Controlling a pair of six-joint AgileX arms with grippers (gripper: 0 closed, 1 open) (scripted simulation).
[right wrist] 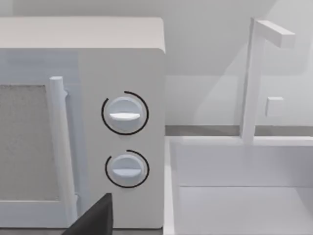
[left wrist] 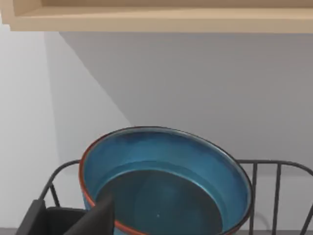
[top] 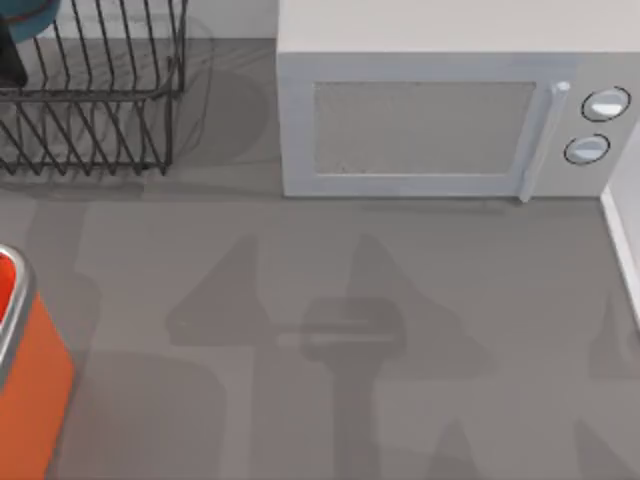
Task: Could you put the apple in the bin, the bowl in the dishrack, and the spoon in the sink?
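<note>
From above, the black wire dishrack (top: 90, 90) is standing at the table's far left corner, with a sliver of the teal bowl (top: 30, 15) showing over it at the far left edge beside a dark piece of the left arm. The orange bin (top: 25, 385) is sitting at the left edge toward the near corner, something red (top: 5, 272) showing inside its rim. A white microwave (top: 440, 120) is occupying the far edge, centre to right, and the white rim of the sink (top: 625, 250) is running along the right edge.

In the left wrist view, the left gripper (left wrist: 73, 218) is gripping the bowl (left wrist: 166, 181) by its brownish rim, one dark finger (left wrist: 100, 215) lying inside against the blue wall. The bowl is hanging tilted over the dishrack (left wrist: 274, 196), whose wires are showing behind it.

In the right wrist view, one dark finger (right wrist: 95, 218) of the right gripper is showing in front of the microwave (right wrist: 122, 137), with the sink (right wrist: 234, 196) and its faucet (right wrist: 259, 73) alongside. Whether this claw is released or clenched, I cannot tell.
</note>
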